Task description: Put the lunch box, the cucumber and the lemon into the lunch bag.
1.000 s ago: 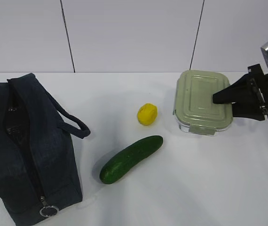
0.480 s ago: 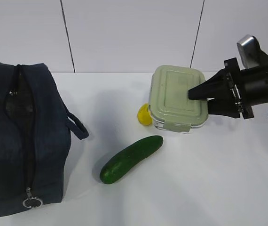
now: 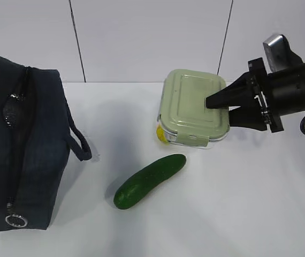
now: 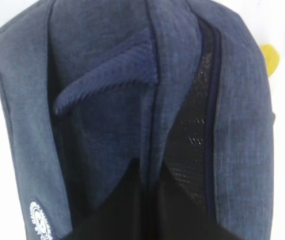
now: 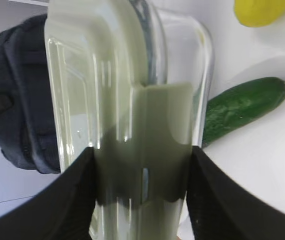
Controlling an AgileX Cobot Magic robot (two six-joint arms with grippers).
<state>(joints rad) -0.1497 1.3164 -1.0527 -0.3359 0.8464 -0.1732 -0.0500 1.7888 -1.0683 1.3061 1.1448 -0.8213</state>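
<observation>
My right gripper (image 3: 216, 107) is shut on the short end of the lunch box (image 3: 192, 104), a clear container with a sage-green lid, and holds it tilted above the table. In the right wrist view the box (image 5: 127, 100) fills the gap between the black fingers (image 5: 77, 200). The yellow lemon (image 3: 161, 136) peeks out from under the box's left edge. The dark green cucumber (image 3: 150, 180) lies on the table in front. The navy lunch bag (image 3: 27, 150) stands at the left. My left gripper (image 4: 152, 200) pinches a fold of the bag's top fabric (image 4: 97, 100).
The bag's zipper ring pull (image 3: 15, 220) hangs at its near lower end and a looped handle (image 3: 80, 142) sticks out toward the cucumber. The white table (image 3: 238, 203) meets a pale wall behind.
The right gripper has lifted the lunch box and carried it left, over the lemon. The bag has been drawn up and left, with its ring pull swinging leftward.
</observation>
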